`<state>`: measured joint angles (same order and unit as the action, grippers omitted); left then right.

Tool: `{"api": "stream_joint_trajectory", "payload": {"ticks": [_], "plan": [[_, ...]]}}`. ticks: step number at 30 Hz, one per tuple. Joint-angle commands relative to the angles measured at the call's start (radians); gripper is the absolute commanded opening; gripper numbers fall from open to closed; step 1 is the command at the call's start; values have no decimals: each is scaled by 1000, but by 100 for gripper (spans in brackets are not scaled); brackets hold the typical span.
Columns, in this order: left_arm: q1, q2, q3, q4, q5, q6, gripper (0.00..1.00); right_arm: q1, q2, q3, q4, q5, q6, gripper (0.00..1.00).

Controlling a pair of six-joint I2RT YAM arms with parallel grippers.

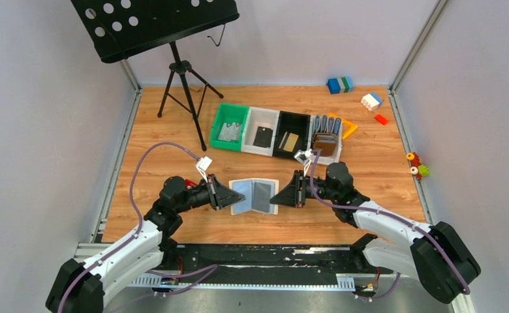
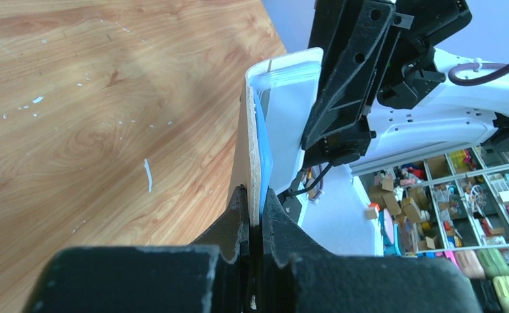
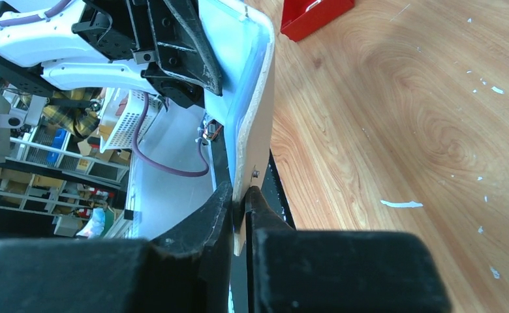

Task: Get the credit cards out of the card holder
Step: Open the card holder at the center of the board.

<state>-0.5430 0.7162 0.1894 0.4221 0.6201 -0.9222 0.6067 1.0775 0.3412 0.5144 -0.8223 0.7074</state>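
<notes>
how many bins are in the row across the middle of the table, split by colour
green plastic bin: 1
white plastic bins: 2
black plastic bin: 1
total: 4

Music stand (image 1: 154,26) cut off by top edge, card holder (image 1: 254,197) pocket contents too small to tell

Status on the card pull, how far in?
Done: card holder is spread open. In hand: left gripper and right gripper each pinch an opposite edge. Left: no card is being drawn out; a blue edge shows in its pocket.
</notes>
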Motion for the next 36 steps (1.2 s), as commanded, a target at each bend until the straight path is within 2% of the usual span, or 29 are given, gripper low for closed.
{"api": "stream_joint_trajectory", "payload": {"ticks": [1,7,21,27,29,36], "plan": [[0,22,18,80,9,-7,0,24,-11,33,63,-19,-23,0],[-26,61,19,96,-9,-1,0,56,-15,46,80,-18,-27,0],[-117,187,58,144,-69,17,0,64,9,72,-4,28,-48,0],[-142,227,73,117,-103,46,0,67,11,118,-233,144,-108,0],[-158,281,80,120,-123,54,0,74,30,154,-337,194,-131,0],[-218,467,139,109,-198,91,0,117,120,211,-491,328,-140,0]]}}
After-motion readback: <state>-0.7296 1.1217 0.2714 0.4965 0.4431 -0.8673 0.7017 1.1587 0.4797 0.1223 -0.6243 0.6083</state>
